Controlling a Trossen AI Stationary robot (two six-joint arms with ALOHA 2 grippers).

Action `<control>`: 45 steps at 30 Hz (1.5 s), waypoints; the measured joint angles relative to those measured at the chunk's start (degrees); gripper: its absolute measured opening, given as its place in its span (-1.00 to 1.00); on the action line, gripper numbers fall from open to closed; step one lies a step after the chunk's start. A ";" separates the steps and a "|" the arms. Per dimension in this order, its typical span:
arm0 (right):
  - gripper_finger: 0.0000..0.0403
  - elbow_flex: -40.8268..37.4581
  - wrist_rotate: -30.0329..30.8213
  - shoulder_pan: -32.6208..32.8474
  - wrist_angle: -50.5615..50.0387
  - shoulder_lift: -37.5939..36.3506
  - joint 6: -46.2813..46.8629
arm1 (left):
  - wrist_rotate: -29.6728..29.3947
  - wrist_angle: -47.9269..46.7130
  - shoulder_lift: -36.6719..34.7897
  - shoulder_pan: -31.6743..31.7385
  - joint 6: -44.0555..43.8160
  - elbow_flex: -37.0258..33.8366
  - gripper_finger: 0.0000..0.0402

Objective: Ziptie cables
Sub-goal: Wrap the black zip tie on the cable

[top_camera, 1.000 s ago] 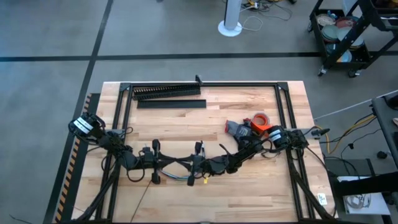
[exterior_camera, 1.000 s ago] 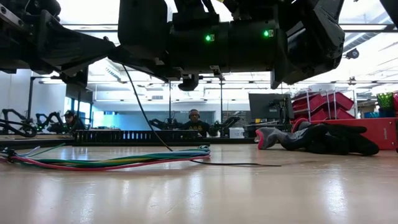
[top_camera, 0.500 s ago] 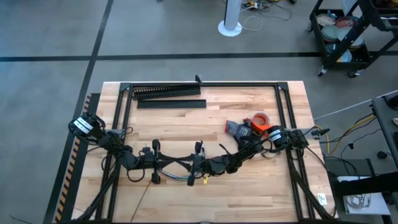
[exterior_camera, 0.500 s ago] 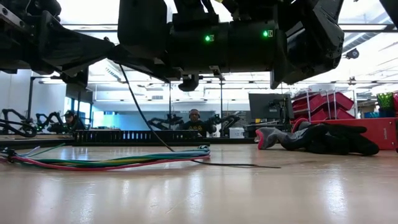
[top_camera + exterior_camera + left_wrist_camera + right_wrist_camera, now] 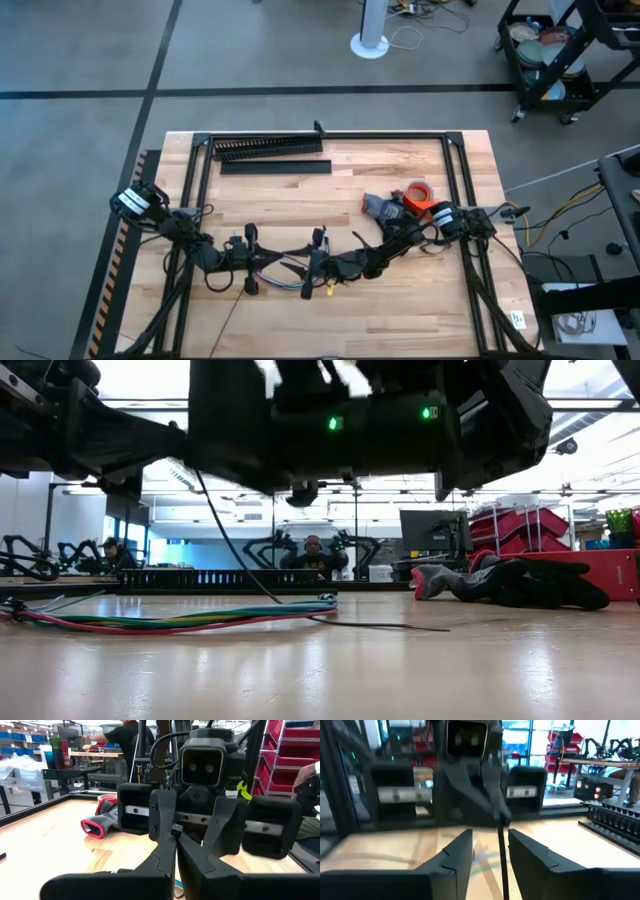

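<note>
Centrally, left gripper clamping ziptie between right gripper's parted fingers.

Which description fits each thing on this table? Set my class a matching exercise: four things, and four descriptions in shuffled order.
Things:
1. duct
2. tape roll
3. glove
4. cables

Descriptions:
A. orange ring
B. multicoloured strands lying flat in a bundle
C. long, black, comb-toothed
D. grey with a red cuff

Pairs: 1-C; 2-A; 3-D; 4-B
</note>
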 joint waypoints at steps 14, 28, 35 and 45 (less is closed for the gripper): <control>-0.56 6.44 5.17 0.24 -16.21 0.09 -0.79 | 0.04 0.26 -0.23 -0.02 -0.02 0.00 -1.00; -0.20 5.82 9.05 4.29 -53.59 -10.66 14.31 | 0.03 0.27 -0.66 -0.04 -1.29 -1.16 -1.00; -0.09 5.82 7.85 11.04 -79.30 -19.55 32.19 | 0.03 -0.76 -0.68 -0.04 -2.38 -1.26 -1.00; -0.26 5.76 1.93 18.09 -89.53 -19.13 55.99 | -0.02 -3.79 -0.75 -0.04 -4.52 -1.55 -1.00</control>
